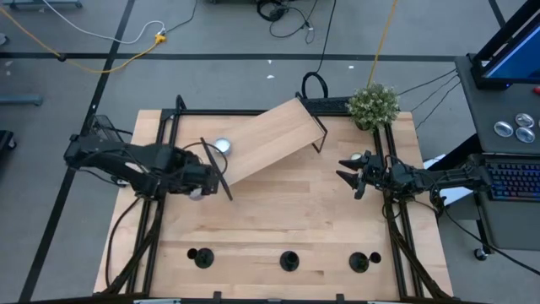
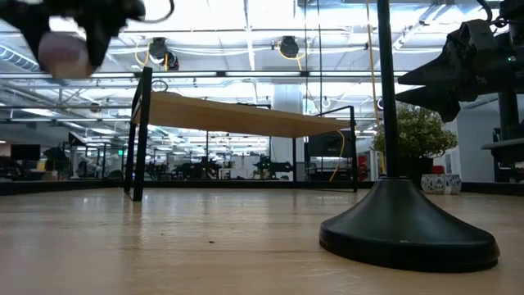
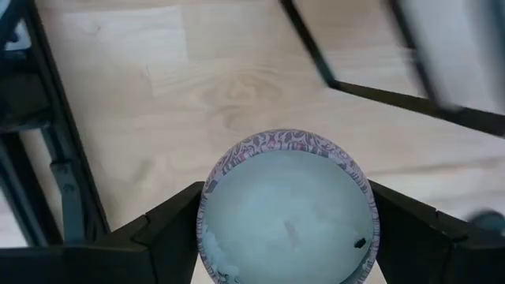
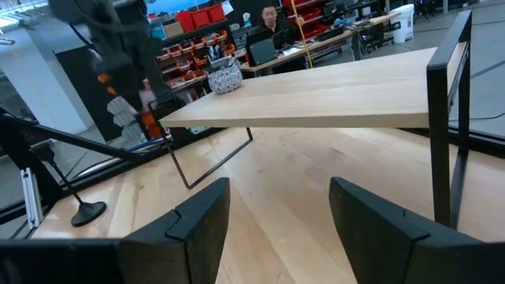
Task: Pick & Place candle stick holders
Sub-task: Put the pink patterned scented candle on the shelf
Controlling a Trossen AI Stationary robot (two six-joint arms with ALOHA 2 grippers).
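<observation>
Three black candlestick holders stand on their round bases along the table's near edge point(image 1: 201, 257), point(image 1: 289, 260), point(image 1: 360, 262); the middle one looms close in the low view point(image 2: 408, 225). My left gripper point(image 1: 196, 192) is above the table's left half, shut on a round silver-white tealight point(image 3: 288, 213). My right gripper point(image 1: 348, 171) is open and empty above the table's right side, pointing toward the table's left. A second tealight point(image 1: 222, 145) rests on the raised wooden shelf point(image 1: 270, 139). My left gripper pinches the tealight's round side wall point(image 3: 207, 207) between its two fingers point(image 3: 170, 229), one on each side. The tealight is lifted well clear of the table, as the low view shows point(image 2: 64, 53), with its flat wax face turned toward the wrist camera.
The slanted wooden shelf on thin black legs point(image 2: 137, 135) stands at the table's far middle. A small potted plant point(image 1: 374, 105) sits at the far right corner. More tealights point(image 1: 515, 127) lie on a side desk to the right. Bare tabletop point(image 1: 287, 211) lies between the grippers.
</observation>
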